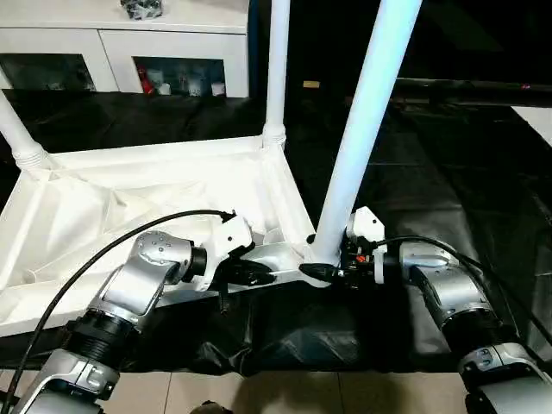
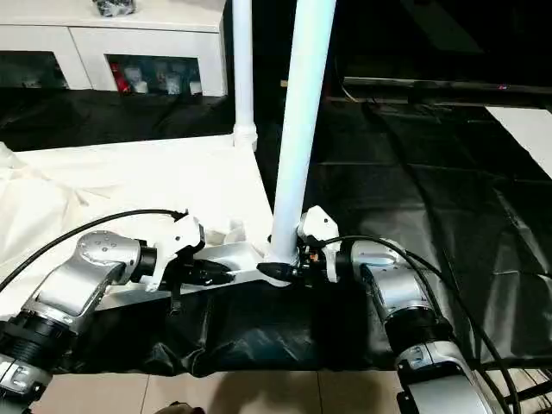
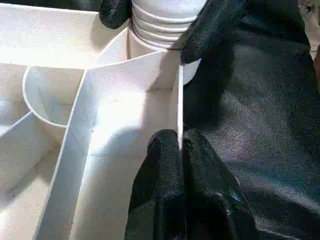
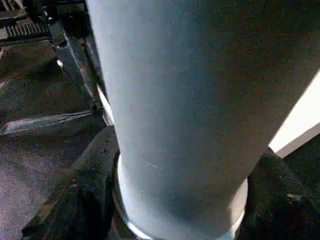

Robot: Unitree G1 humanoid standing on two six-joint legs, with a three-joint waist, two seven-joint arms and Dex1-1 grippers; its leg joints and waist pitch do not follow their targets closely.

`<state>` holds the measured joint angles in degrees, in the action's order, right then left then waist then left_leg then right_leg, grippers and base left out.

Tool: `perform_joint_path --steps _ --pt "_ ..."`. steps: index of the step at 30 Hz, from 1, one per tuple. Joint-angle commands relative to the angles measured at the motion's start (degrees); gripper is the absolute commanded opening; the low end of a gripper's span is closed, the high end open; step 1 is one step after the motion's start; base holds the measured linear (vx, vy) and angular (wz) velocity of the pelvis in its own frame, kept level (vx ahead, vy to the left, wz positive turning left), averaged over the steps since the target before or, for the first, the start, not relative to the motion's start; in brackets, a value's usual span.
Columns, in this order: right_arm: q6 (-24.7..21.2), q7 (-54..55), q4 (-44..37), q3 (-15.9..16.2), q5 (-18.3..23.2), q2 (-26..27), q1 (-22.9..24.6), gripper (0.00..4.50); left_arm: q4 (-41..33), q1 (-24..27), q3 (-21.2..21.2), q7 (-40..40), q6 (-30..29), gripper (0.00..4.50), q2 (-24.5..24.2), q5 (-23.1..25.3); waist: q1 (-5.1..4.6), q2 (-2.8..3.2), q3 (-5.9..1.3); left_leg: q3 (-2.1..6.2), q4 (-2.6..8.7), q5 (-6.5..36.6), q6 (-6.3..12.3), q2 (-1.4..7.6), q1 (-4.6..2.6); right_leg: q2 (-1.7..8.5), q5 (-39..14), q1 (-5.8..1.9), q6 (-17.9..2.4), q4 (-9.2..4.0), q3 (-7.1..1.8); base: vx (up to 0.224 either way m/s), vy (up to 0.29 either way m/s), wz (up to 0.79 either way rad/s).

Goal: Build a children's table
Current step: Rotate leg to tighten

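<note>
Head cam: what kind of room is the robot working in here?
Probably an indoor demo or lab room set up like a home: a white cabinet with glass doors and small items inside, a black-covered table as work surface, and tiled floor at its near edge.

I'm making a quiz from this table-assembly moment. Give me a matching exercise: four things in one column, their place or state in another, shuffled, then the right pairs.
Things:
1. left gripper
2. right gripper
3. near leg
4. cabinet

Places or states:
A. stands behind the black-covered table
B. pinches the tabletop's near edge wall
C. rises slanted from the near corner socket
D. clasps the base of a leg

Pairs: 1-B, 2-D, 3-C, 4-A
</note>
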<state>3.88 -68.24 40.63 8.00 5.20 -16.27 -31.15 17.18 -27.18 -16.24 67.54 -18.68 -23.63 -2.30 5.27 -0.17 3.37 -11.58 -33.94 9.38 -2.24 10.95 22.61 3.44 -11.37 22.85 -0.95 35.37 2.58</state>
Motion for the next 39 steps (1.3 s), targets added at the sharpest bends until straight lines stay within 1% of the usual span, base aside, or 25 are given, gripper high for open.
perform_joint_path --steps 1,4,7,8,9,10,11,12,13,14,17,18,19,21,23,24,26,29,30,31,32,33,36,37,39 --pt "-0.8 -1.2 -1.2 3.2 -0.3 2.0 0.9 2.8 -1.9 -1.2 0.0 -1.8 1.5 0.0 2.3 -1.0 -0.05 -0.21 -4.14 1.29 3.59 9.9 2.96 2.84 -1.75 4.64 -6.5 -2.4 -13.8 -3.69 -2.35 0.0 0.0 0.0" --pt "-2.5 7.1 1.3 0.8 -1.0 4.9 0.1 2.76 1.4 -2.7 1.0 -8.0 2.9 0.0 4.1 1.2 -0.19 -0.39 -4.03 1.3 3.63 9.5 2.84 2.72 -1.71 4.67 -7.0 -2.29 -13.6 -3.79 -2.46 0.0 0.0 0.0" --pt "-2.7 11.9 3.0 -0.2 -1.6 6.0 -0.8 2.76 2.2 -3.2 1.6 -9.9 2.4 0.0 4.8 1.4 -0.38 -0.43 -4.0 1.41 3.72 10.8 1.75 2.61 -1.79 4.86 -10.0 -2.3 -12.8 -4.1 -2.45 0.0 0.0 0.0" --pt "-3.1 20.6 6.5 -2.1 -2.2 8.1 -2.5 2.76 3.4 -4.2 2.4 -12.9 1.7 0.0 6.3 1.7 -0.37 -0.47 -3.89 1.39 3.76 11.6 1.48 2.69 -1.92 4.89 -11.5 -2.13 -12.4 -4.25 -2.52 0.0 0.0 0.0" --pt "-3.4 25.8 8.7 -3.3 -2.3 9.5 -3.6 2.75 4.2 -4.8 2.7 -14.8 1.6 0.0 7.2 2.0 -0.81 -0.4 -3.66 1.47 3.98 12.6 0.59 2.49 -1.8 4.85 -13.8 -2.05 -12.1 -4.47 -2.52 0.0 0.0 0.0" --pt "-3.7 33.2 11.6 -4.8 -2.4 11.7 -5.1 2.75 5.9 -6.1 3.3 -18.9 1.2 0.0 9.0 2.8 -1.01 -0.12 -3.74 1.58 4.03 13.6 -0.43 2.52 -2.06 4.93 -15.6 -1.91 -11.6 -4.57 -2.57 0.0 0.0 0.0" --pt "-3.7 33.7 11.8 -4.9 -2.4 11.9 -5.2 2.75 6.0 -6.2 3.3 -19.2 1.2 0.0 9.2 2.9 -1.25 -0.15 -3.72 1.61 4.05 13.8 -0.91 2.51 -2.02 4.96 -16.0 -1.85 -11.5 -4.61 -2.57 0.0 0.0 0.0" --pt "-3.2 40.8 14.5 -5.9 -2.9 15.0 -6.8 2.75 8.5 -8.0 4.0 -24.9 0.7 0.0 12.0 3.9 -1.47 -0.01 -3.71 1.65 4.12 14.7 -1.7 2.48 -2.24 4.87 -16.9 -1.68 -11.1 -4.77 -2.56 0.0 0.0 0.0" --pt "-3.1 41.0 14.6 -5.9 -2.9 15.1 -6.9 2.75 8.6 -8.0 4.1 -25.1 0.7 0.0 12.1 4.0 -1.56 -0.07 -3.76 1.62 4.06 14.9 -1.99 2.5 -2.3 4.9 -16.9 -1.59 -11.1 -4.77 -2.61 0.0 0.0 0.0" --pt "-2.6 42.6 15.2 -6.0 -3.3 15.9 -7.3 2.75 9.4 -8.5 4.3 -26.7 0.7 0.0 12.9 4.2 -1.61 -0.14 -3.82 1.72 4.08 14.8 -1.91 2.45 -2.17 4.94 -16.4 -1.88 -10.9 -4.74 -2.58 0.0 0.0 0.0" --pt "-0.7 45.3 16.5 -5.5 -4.7 17.4 -8.4 2.75 10.4 -9.2 4.4 -28.2 0.5 0.0 14.5 4.4 -1.42 -0.18 -4.18 1.52 3.78 11.6 -0.12 2.39 -1.76 4.78 -9.8 -2.17 -11.4 -4.17 -2.58 0.0 0.0 0.0" --pt "-0.3 45.4 16.5 -5.3 -4.9 17.5 -8.6 3.31 10.3 -9.2 4.4 -28.2 0.5 0.0 14.8 4.2 -1.44 -0.34 -4.19 1.44 3.73 11.1 0.28 2.37 -1.64 4.73 -8.7 -2.23 -11.6 -4.09 -2.58 0.0 0.0 0.0" --pt "0.2 44.8 16.9 -5.3 -4.9 17.6 -9.0 3.45 10.3 -9.3 4.2 -27.8 0.6 0.0 15.0 4.1 -1.35 -0.26 -4.25 1.4 3.62 9.9 1.31 2.36 -1.55 4.75 -6.3 -2.36 -12.2 -3.83 -2.52 0.0 0.0 0.0" --pt "0.5 43.0 17.5 -5.9 -4.0 17.7 -9.8 3.47 10.0 -9.0 3.8 -26.7 0.8 0.0 15.0 3.9 -1.33 -0.08 -4.2 1.38 3.6 10.1 1.72 2.36 -1.56 4.74 -6.0 -2.38 -12.5 -3.86 -2.49 0.0 0.0 0.0" --pt "0.6 42.5 17.9 -6.1 -3.7 17.7 -10.1 3.55 10.0 -9.0 3.7 -26.3 1.0 0.0 14.9 3.8 -1.41 -0.15 -4.08 1.38 3.67 11.1 1.7 2.4 -1.61 4.76 -7.3 -2.37 -12.6 -4.04 -2.5 0.0 0.0 0.0" --pt "2.1 40.7 18.2 -5.2 -4.8 16.2 -10.8 3.84 9.2 -8.5 3.0 -23.7 1.5 0.0 13.9 3.5 -1.52 -0.15 -4.05 1.36 3.74 12.0 1.41 2.42 -1.65 4.74 -8.5 -2.32 -12.5 -4.25 -2.49 0.0 0.0 0.0" --pt "2.7 39.0 17.7 -4.7 -5.1 15.2 -10.8 3.91 8.3 -8.0 2.5 -21.9 1.5 0.0 13.0 3.1 -1.39 -0.08 -4.03 1.47 3.72 12.2 1.34 2.44 -1.65 4.86 -9.2 -2.41 -12.5 -4.2 -2.49 0.0 0.0 0.0" --pt "3.8 34.1 16.3 -4.1 -4.7 13.1 -10.5 3.91 5.9 -6.8 1.6 -17.6 1.4 0.0 10.9 2.3 -1.41 -0.06 -4.16 1.49 3.67 11.2 1.81 2.55 -1.46 4.91 -7.2 -2.56 -12.9 -3.88 -2.48 0.0 0.0 0.0" --pt "4.4 29.8 15.6 -3.6 -4.3 11.7 -10.0 3.91 3.7 -5.7 1.1 -13.9 1.0 0.0 9.3 1.1 -1.35 -0.09 -4.35 1.49 3.48 9.8 2.58 2.58 -1.41 4.9 -4.7 -2.72 -13.7 -3.53 -2.45 0.0 0.0 0.0" --pt "4.4 28.9 15.4 -3.5 -4.1 11.5 -9.9 3.91 3.3 -5.5 0.9 -13.1 1.0 0.0 9.0 0.8 -1.41 -0.59 -4.32 1.4 3.45 9.2 3.14 2.53 -1.26 4.83 -3.9 -2.77 -13.9 -3.43 -2.4 0.0 0.0 0.0" --pt "4.6 26.9 15.1 -3.3 -3.9 11.0 -9.5 3.91 2.4 -5.1 0.6 -11.6 0.6 0.0 8.2 0.4 -1.33 -0.25 -4.28 1.32 3.36 8.5 3.82 2.59 -1.34 4.83 -2.9 -2.58 -14.4 -3.31 -2.45 0.0 0.0 0.0" --pt "5.1 24.8 14.8 -2.9 -3.9 10.5 -9.1 3.91 1.5 -4.7 0.4 -10.3 0.1 0.0 7.5 0.0 -1.23 -0.29 -4.29 1.29 3.29 8.2 4.15 2.58 -1.38 4.81 -2.5 -2.6 -14.6 -3.25 -2.42 0.0 0.0 0.0" --pt "5.9 16.5 12.7 -0.9 -3.4 8.9 -7.4 3.91 -0.5 -3.4 -0.3 -6.2 -0.6 0.0 4.8 -0.9 -1.23 -0.37 -4.15 1.24 3.4 8.7 4.36 2.74 -1.34 4.65 -3.4 -2.55 -14.7 -3.28 -2.33 0.0 0.0 0.0" --pt "5.9 14.3 12.0 -0.4 -3.2 8.5 -6.9 3.91 -0.9 -3.2 -0.4 -5.3 -0.7 0.0 4.2 -1.0 -1.0 -0.29 -4.17 1.29 3.37 9.0 4.3 2.83 -1.47 4.71 -4.0 -2.59 -14.6 -3.23 -2.29 0.0 0.0 0.0" --pt "5.2 9.5 10.7 0.6 -2.6 7.5 -6.1 3.91 -1.7 -2.7 -0.6 -3.2 -1.4 0.0 2.8 -1.4 -0.96 -0.57 -4.0 1.18 3.45 9.6 4.25 2.83 -1.48 4.59 -5.1 -2.43 -14.5 -3.41 -2.3 0.0 0.0 0.0"
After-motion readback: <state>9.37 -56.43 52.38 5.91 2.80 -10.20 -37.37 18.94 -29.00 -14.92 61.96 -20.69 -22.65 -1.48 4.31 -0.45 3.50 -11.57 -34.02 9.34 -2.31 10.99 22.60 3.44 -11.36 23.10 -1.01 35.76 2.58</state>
